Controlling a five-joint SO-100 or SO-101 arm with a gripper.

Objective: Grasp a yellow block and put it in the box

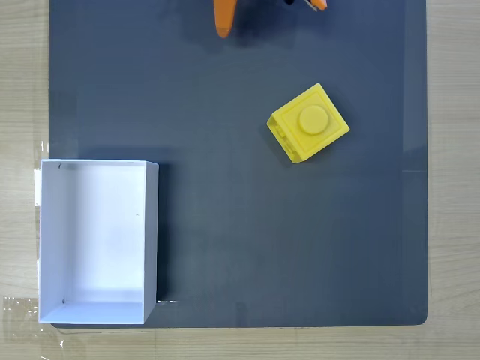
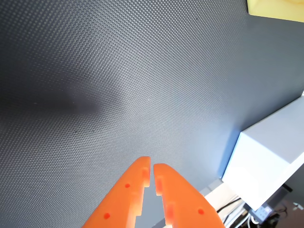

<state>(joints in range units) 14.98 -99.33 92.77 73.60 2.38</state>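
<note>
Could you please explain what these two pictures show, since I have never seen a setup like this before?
This is a small robot arm working on a table. The fixed view looks straight down at a dark grey textured mat lying on a light wooden tabletop. On the mat sits a bright yellow plastic block with one round stud on top, and at the lower left a white thin-walled rectangular box, open and empty. The orange pieces at the top edge are parts of the arm.

The wrist view comes from a camera riding on the arm. The two orange plastic prongs at the bottom are its gripper; the jaws are nearly together and hold nothing. The box appears at the lower right there, and a corner of the block at the top right.
</note>
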